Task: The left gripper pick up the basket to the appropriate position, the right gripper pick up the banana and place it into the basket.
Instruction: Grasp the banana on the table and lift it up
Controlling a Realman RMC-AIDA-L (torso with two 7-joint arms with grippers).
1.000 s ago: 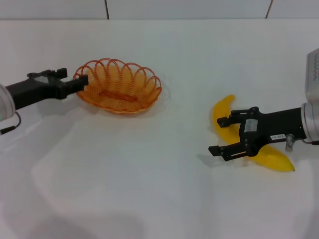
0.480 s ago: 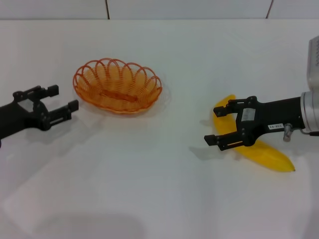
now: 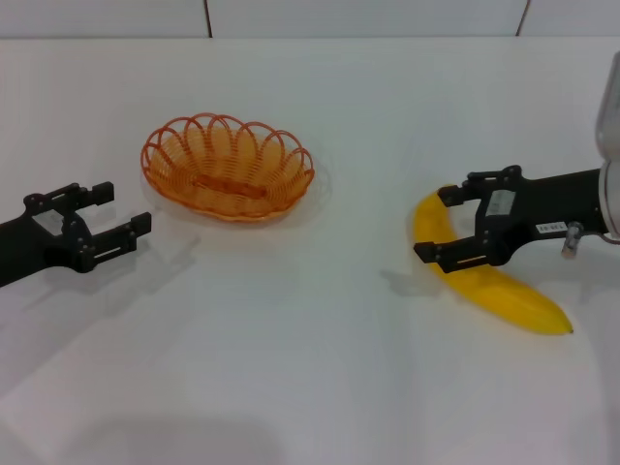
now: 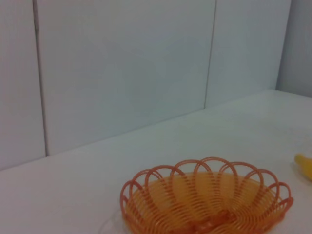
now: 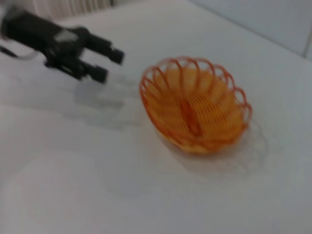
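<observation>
The orange wire basket (image 3: 276, 165) stands empty on the white table, left of centre. It also shows in the left wrist view (image 4: 204, 200) and the right wrist view (image 5: 195, 105). My left gripper (image 3: 124, 208) is open and empty, left of the basket and apart from it; the right wrist view shows it too (image 5: 105, 63). The yellow banana (image 3: 509, 295) lies on the table at the right; its tip shows in the left wrist view (image 4: 304, 165). My right gripper (image 3: 433, 225) is open over the banana's far end, one finger on each side. I cannot tell whether it touches.
The white table (image 3: 310, 368) stretches open between the basket and the banana and toward the front. A tiled wall (image 3: 368, 15) runs along the table's far edge.
My left gripper has let go of the basket's left rim and drawn back leftward, open. My right gripper has shifted right and farther back along the banana. The basket stays put.
</observation>
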